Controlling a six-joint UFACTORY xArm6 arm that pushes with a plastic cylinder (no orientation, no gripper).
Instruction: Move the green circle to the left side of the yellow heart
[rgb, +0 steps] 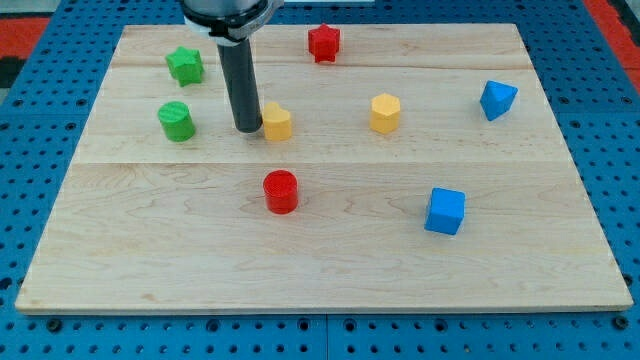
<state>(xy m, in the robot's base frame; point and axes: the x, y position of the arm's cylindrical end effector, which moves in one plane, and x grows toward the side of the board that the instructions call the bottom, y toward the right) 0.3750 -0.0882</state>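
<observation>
The green circle (177, 121) is a short green cylinder at the view's left of the wooden board (320, 250). The yellow heart (277, 121) lies to its right, near the board's middle. My tip (247, 129) stands between them, right against the heart's left side and well apart from the green circle. The dark rod rises from the tip to the view's top.
A green star (185, 65) lies above the green circle. A red star (324, 42) is at the top, a yellow hexagon (385, 113) right of the heart, a red cylinder (281, 191) below it. A blue block (497, 99) sits far right, a blue cube (445, 211) lower right.
</observation>
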